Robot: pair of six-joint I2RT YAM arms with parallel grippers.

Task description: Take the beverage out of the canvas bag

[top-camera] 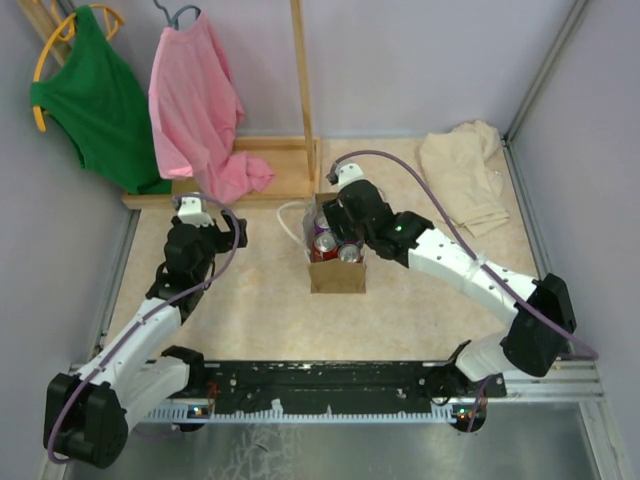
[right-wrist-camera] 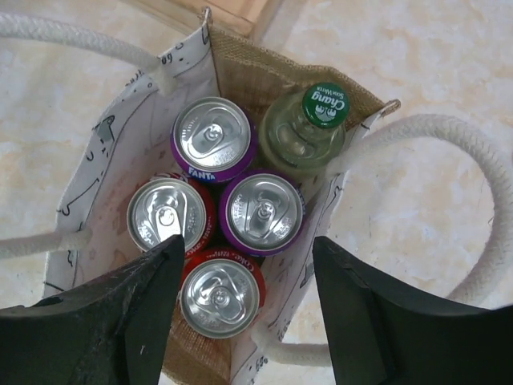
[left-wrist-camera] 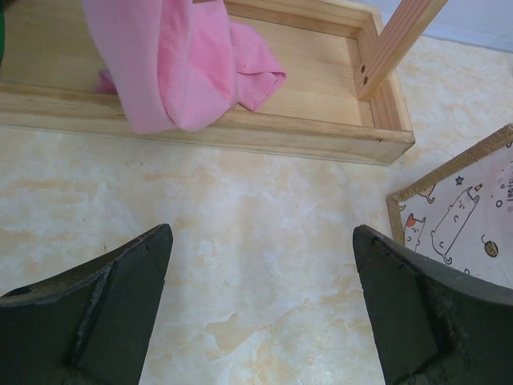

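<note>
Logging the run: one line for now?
right gripper open over canvas bag | cans and bottle inside, none lifted | left gripper open, beside bag

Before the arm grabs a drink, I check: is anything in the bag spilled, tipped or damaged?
Nothing stands out. Four cans and the green-capped bottle stand upright in the canvas bag; no spill or dent shows.

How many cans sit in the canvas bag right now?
4 in the canvas bag: back purple can, middle purple can, left red can, near red can. Others may hide underneath.
</note>
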